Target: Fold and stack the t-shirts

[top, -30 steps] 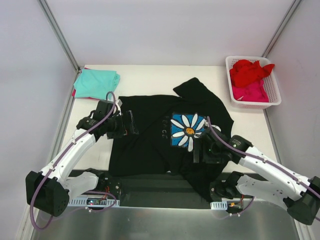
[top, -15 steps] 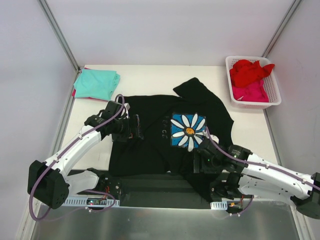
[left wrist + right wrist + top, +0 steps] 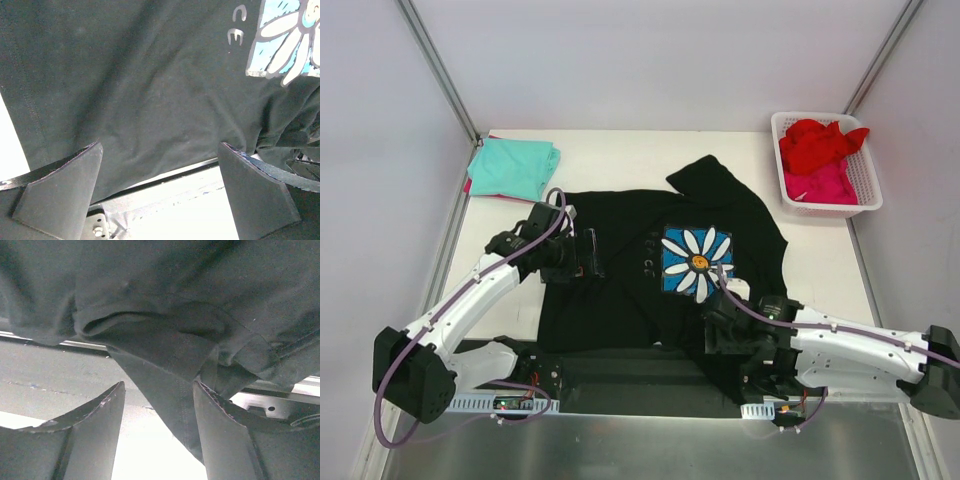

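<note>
over the black t-shirt [image 3: 620,290] | left gripper [image 3: 159,146] spread wide, empty | right gripper [image 3: 158,385] parted, hem seemingly between

We cannot read the small lettering [image 3: 647,258] on the black t-shirt [image 3: 620,290] from above, and only a sliver of pink cloth [image 3: 468,186] shows beneath the teal t-shirt [image 3: 515,166].

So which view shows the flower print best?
Top external: the flower print shows almost whole on the black t-shirt. Left wrist crops it at the frame edge; right wrist shows only black cloth.
</note>
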Motion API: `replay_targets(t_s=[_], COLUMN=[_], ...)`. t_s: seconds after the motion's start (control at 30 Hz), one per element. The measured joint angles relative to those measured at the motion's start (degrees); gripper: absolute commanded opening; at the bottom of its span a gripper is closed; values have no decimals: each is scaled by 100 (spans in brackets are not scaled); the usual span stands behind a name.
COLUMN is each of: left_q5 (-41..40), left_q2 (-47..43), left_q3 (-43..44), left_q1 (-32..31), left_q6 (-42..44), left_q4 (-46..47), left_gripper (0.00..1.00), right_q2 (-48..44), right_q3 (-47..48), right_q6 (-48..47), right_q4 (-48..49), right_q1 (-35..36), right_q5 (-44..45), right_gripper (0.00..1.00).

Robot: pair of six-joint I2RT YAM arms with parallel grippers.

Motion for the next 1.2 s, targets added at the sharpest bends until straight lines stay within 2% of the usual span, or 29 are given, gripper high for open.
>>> replay_targets(t_s=[0.13, 0.5, 0.6, 0.63, 0.73, 0.87, 0.97, 1.2], left_q5=[-4, -2, -2, -2, -2, -4, -2, -4], left_q2=[-133, -376, -378, -378, -378, -382, -385, -387], left_q3=[-2, -4, -4, -4, -4, -4, -4, -4], left_q1=[0, 0, 0, 0, -2, -2, -2, -39], left_q6=[0, -4, -7, -7, -9, -9, -9, -22], left_q4=[-7, -42, -42, -42, -42, -42, -42, -46], left_gripper=[99, 99, 99, 99, 99, 99, 99, 99], right_q2=[382, 608, 710, 734, 763, 813, 861, 850], right_q3=[2, 195, 308, 328, 332, 332, 332, 337], right_q6=[-24, -61, -83, -107, -146, -133, -133, -63], right_q4=[107, -50, -177, -190, -190, -157, -157, -153], right_q1=[9, 44, 101, 114, 138, 160, 219, 487], right_q5=[9, 382, 511, 535, 551, 535, 527, 396], right_gripper=[60, 59, 45, 33, 21, 20, 12, 9])
